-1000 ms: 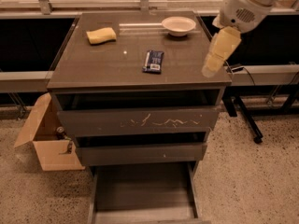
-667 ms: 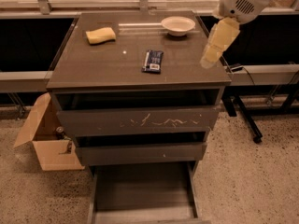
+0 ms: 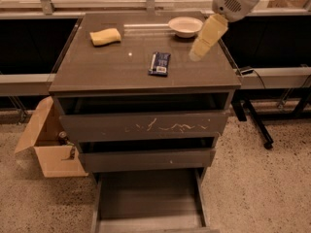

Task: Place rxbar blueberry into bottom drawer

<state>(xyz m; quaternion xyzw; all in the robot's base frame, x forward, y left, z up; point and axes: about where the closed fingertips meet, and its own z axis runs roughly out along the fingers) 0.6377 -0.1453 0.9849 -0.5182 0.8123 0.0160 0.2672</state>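
Camera view: my end effector [image 3: 196, 54] hung above the right side of the worktop [image 3: 102, 69], tilted down and leftward. Open or closed, I couldn't tell. The blue snack bar [image 3: 160, 63] lay flat mid-worktop, just left of it and untouched. The bottom drawer [image 3: 146, 200] stood pulled out below. The sponge [image 3: 105, 36] sat back left and the bowl [image 3: 184, 26] back right.

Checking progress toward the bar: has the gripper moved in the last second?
Yes. The gripper has shifted left from the right edge of the cabinet top, inward toward the white bowl and the rxbar blueberry.
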